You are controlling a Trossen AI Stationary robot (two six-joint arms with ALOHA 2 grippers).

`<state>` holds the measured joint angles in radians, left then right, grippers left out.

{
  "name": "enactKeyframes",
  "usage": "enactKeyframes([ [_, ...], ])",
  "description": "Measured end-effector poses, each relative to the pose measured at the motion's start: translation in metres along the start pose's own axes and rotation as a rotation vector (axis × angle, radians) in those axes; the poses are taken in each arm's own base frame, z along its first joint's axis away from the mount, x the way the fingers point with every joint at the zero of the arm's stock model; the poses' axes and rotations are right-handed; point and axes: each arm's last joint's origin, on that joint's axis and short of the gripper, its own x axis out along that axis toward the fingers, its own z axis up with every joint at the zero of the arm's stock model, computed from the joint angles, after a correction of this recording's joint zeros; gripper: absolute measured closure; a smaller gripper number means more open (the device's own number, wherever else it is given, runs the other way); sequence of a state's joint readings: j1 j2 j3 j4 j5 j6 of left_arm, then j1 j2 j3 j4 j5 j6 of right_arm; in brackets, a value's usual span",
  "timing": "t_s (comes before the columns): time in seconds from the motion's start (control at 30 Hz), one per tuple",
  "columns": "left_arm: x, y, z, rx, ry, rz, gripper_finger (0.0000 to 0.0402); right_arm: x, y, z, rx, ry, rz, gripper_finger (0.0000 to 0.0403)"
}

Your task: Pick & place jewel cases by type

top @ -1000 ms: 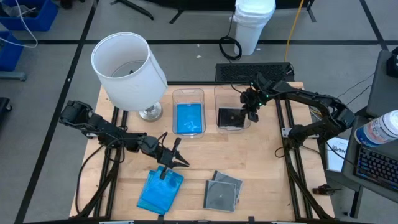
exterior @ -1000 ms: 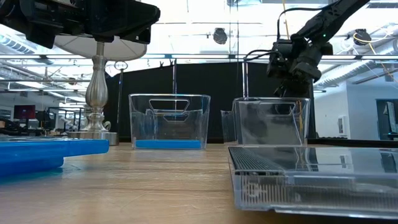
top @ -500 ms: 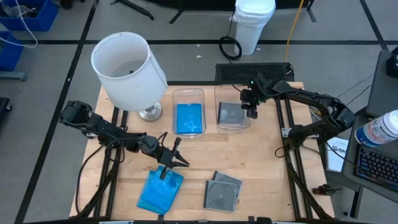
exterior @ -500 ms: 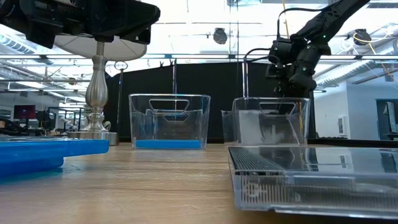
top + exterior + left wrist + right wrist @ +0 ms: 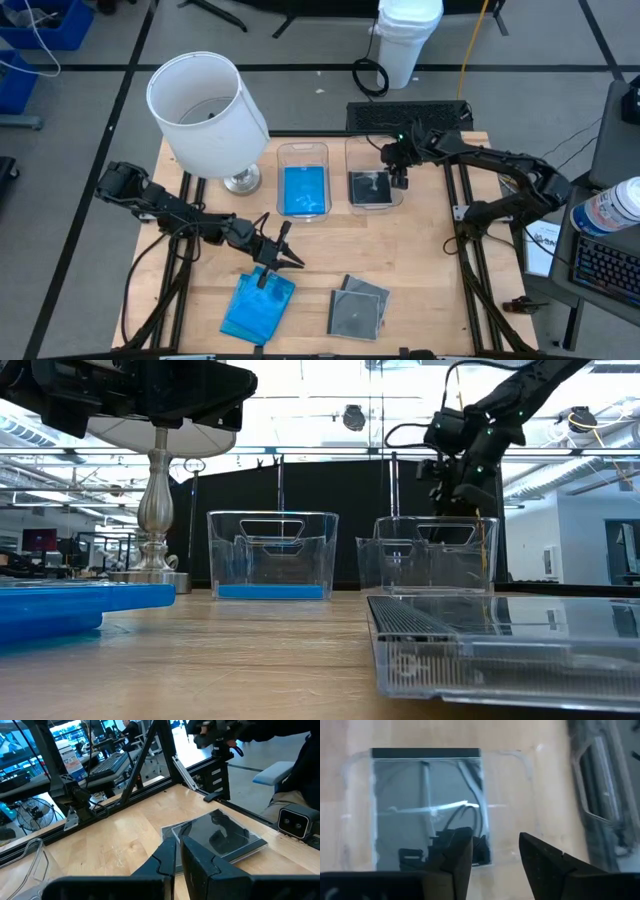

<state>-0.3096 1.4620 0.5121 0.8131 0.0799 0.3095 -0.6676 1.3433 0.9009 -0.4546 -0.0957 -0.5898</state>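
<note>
Right hand point(image 5: 399, 182): it hung above the right bin point(image 5: 375, 152), its two fingers point(image 5: 454, 851) parted with a clear gap between them and nothing held.

Grey case in the bin point(image 5: 427, 805): a clear case with a dark inside lay flat on the floor of the right bin, directly beneath the parted fingers and apart from them.

Left hand point(image 5: 289, 259): it waited well above the front of the counter point(image 5: 420, 260), fingers point(image 5: 200, 865) pressed together on nothing, just beside the blue cases.

Blue cases point(image 5: 258, 306): a small stack sat at the front left of the counter; one more blue case point(image 5: 304, 190) lay in the left bin point(image 5: 302, 152).

Remaining grey cases point(image 5: 357, 308): two or so lay loosely overlapped at the front of the counter, right of the blue stack, well apart from both bins.

Step in hand: judged to be the release of a grey case into the right bin, with the sorting partly done.

How to do it well: the right hand should rise straight up with fingers kept apart, so neither tip catches the bin wall or drags the case; only once clear of the rim should it swing toward the front stack.

Risk: the lamp point(image 5: 208, 112) stood close to the left bin, so any blue-case delivery there would need a careful approach.
</note>
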Motion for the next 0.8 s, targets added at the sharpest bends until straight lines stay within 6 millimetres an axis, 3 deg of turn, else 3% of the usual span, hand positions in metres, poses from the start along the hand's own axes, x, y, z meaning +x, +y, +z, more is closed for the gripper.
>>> enactKeyframes([
  [0.17, 0.000, 0.000, 0.000, -0.001, 0.000, 0.001, 0.0366, -0.020, 0.019, 0.019, -0.051, 0.065, -0.085, 0.0292],
  [0.37, 0.000, 0.002, 0.005, -0.027, -0.048, 0.027, 0.0366, -0.063, 0.063, 0.054, -0.107, -0.062, -0.032, 0.0389],
  [0.6, 0.000, 0.005, 0.018, -0.225, -0.163, 0.054, 0.0366, -0.109, 0.143, 0.073, -0.223, -0.283, 0.120, 0.0399],
  [0.7, 0.010, -0.002, 0.036, -0.279, -0.171, 0.009, 0.0366, -0.120, 0.185, 0.069, -0.252, -0.311, 0.150, 0.0400],
  [0.8, 0.027, -0.023, 0.059, -0.202, -0.115, -0.048, 0.0366, -0.124, 0.227, 0.053, -0.292, -0.330, 0.184, 0.0402],
])
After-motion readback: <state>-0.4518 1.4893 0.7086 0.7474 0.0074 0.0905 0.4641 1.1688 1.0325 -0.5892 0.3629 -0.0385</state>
